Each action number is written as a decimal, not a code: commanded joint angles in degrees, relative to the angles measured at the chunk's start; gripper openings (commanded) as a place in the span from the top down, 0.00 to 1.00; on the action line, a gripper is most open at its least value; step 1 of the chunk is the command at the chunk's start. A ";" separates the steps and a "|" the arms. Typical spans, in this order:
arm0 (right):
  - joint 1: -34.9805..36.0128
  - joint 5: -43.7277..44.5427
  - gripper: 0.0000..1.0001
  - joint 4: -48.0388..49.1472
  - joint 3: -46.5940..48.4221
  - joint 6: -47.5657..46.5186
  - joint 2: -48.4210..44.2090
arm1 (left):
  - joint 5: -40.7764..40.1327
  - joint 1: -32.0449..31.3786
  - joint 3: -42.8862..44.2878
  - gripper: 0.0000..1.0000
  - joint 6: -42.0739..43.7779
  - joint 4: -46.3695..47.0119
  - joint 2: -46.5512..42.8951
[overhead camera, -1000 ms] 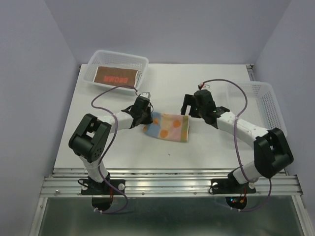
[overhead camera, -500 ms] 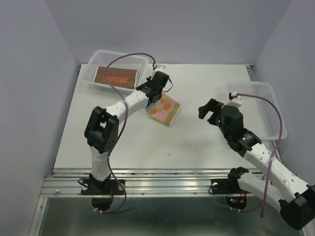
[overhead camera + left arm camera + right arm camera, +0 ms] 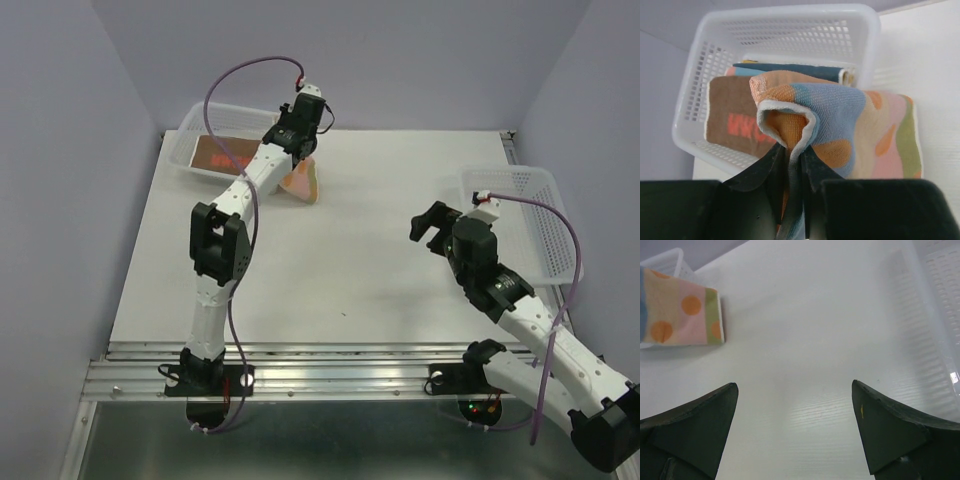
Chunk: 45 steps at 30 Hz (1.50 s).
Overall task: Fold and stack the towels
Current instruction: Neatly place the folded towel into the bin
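My left gripper (image 3: 792, 152) is shut on a folded pastel towel with orange dots (image 3: 850, 125) and holds it at the rim of the back-left white basket (image 3: 790, 20). In the top view the gripper (image 3: 297, 150) and the towel (image 3: 302, 180) hang by the basket's right end (image 3: 192, 120). A brown-red towel with red letters (image 3: 730, 120) lies folded in the basket on other folded towels (image 3: 790, 69). My right gripper (image 3: 795, 390) is open and empty above bare table; it shows in the top view (image 3: 432, 222). The dotted towel also shows in the right wrist view (image 3: 685, 315).
A second white mesh basket (image 3: 545, 215) stands at the table's right edge, next to my right arm; its wall shows in the right wrist view (image 3: 940, 315). The table (image 3: 340, 250) ends at walls left, right and back.
My left gripper has carried the dotted towel from the table's middle up and back to the left basket. My right arm has drawn back to the right and let go.
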 commanded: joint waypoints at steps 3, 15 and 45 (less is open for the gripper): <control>-0.03 3.16 0.00 0.56 -0.20 0.11 1.51 | -0.76 3.89 4.53 1.00 6.58 2.05 -3.45; -0.03 3.78 0.00 1.35 0.06 -0.77 2.13 | 6.88 14.70 6.11 1.00 7.63 8.89 -2.58; -0.03 4.66 0.00 0.57 2.70 -0.60 8.72 | 16.47 26.49 10.42 0.01 0.08 8.91 -1.25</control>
